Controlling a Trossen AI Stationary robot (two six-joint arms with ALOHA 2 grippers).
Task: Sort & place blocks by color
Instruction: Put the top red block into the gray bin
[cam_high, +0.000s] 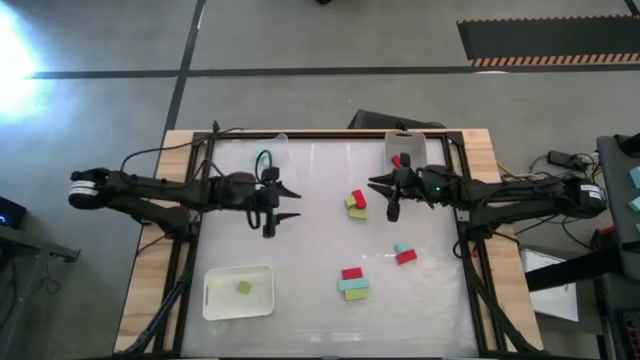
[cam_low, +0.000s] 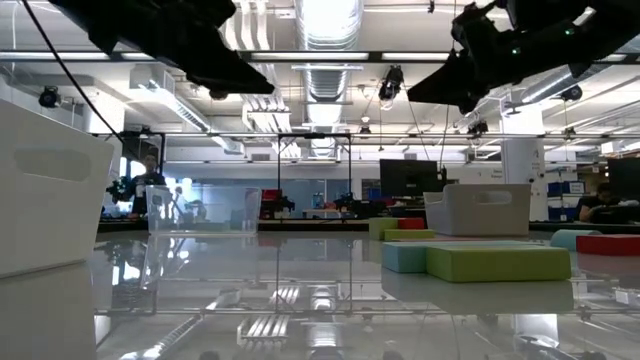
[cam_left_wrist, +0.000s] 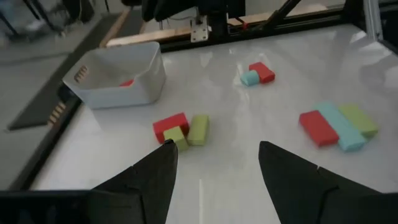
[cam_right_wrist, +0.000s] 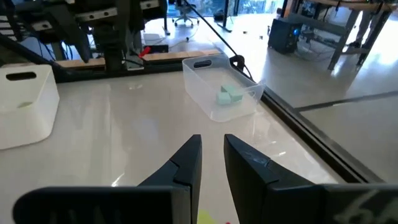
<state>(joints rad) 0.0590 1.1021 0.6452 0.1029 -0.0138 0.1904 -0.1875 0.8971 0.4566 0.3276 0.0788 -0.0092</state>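
My left gripper hangs open above the table's left middle, holding nothing. My right gripper hangs shut and empty at the right middle, just beyond a cluster of red and yellow-green blocks. A teal and a red block lie farther right. Red, teal and yellow-green blocks lie side by side near the front. The near left white tray holds a yellow-green block. The clear tray holds teal blocks. The far white tray holds a red block.
A dark frame runs around the table, with wooden boards outside it on the left and right. The loose blocks lie on the right half; bare white table top lies between the grippers and the near tray.
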